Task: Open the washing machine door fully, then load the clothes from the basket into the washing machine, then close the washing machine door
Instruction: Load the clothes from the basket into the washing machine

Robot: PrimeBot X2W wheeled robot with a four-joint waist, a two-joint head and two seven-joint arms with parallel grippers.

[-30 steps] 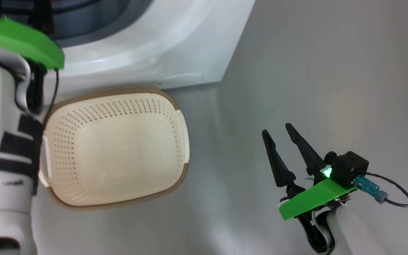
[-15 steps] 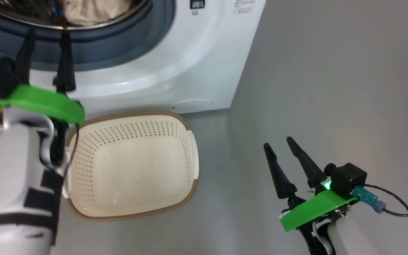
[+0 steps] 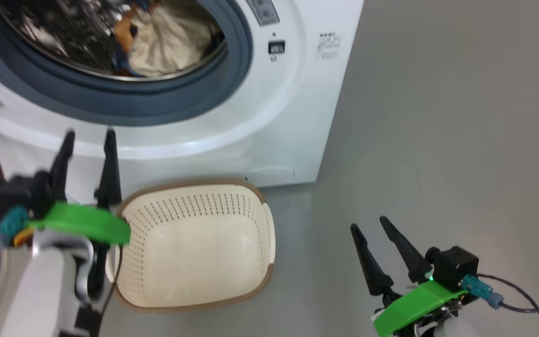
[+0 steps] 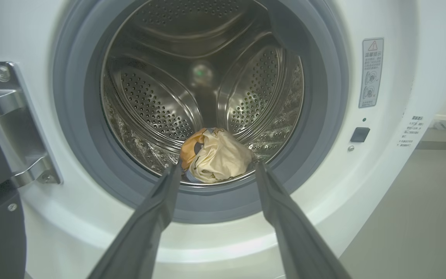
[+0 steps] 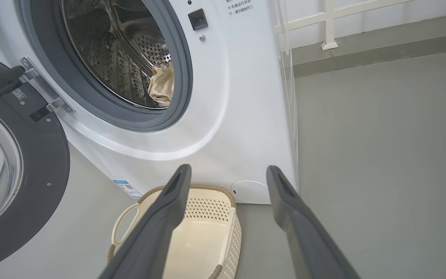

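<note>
The washing machine (image 3: pixel 279 117) stands with its drum showing, and the washing machine door (image 5: pixel 33 174) hangs wide open at its left. The clothes (image 4: pixel 215 155) lie bunched at the drum's front lip, cream cloth with an orange and blue print, also visible as the clothes (image 3: pixel 166 42) from above. The basket (image 3: pixel 190 187) sits on the floor before the machine with nothing in it. My left gripper (image 3: pixel 89 135) is open beside the basket's left end, pointing into the open drum. My right gripper (image 3: pixel 368 223) is open over bare floor, right of the basket.
The door's metal hinge (image 4: pixel 14 116) juts from the machine's left front. A white railing (image 5: pixel 327 27) runs along the wall behind the machine. Grey floor (image 3: pixel 438 140) stretches to the machine's right. A cable (image 3: pixel 522 299) trails from my right wrist.
The head camera has tilted up, so the drum and clothes come into view. My left gripper has drawn back from the rubber ring toward the basket's left end. Both grippers stay open.
</note>
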